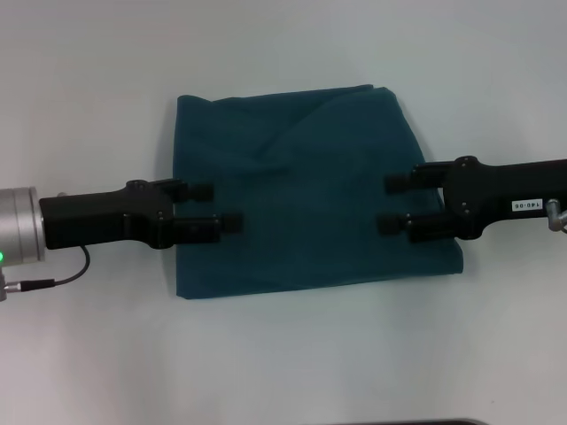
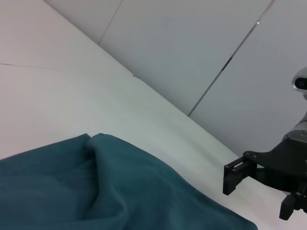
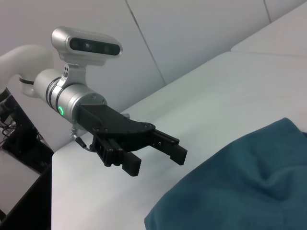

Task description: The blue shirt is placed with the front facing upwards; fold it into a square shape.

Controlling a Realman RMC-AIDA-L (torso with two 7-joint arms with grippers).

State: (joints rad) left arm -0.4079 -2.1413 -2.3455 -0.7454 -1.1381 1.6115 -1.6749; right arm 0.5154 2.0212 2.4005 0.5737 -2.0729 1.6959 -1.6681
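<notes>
White table [image 1: 89, 88] carries the blue shirt [image 1: 310, 190] at its centre, already folded into a compact, roughly square pad with plain teal cloth uppermost (no lettering or collar visible). Judged step: final check or release after the last fold; squaring looks nearly complete. The pad is slightly trapezoidal, widening toward the near edge, its long axis running side to side by a small margin; far edge fairly straight, near edge tilted a little. A soft diagonal ridge crosses the upper layer. Left gripper [image 1: 221, 208] hovers over the shirt's left margin, fingers spread, nothing held. Right gripper [image 1: 394, 204] mirrors it over the right margin, fingers likewise apart and empty. Next move probably calls for lifting both arms clear without snagging cloth, or smoothing the ridge.
</notes>
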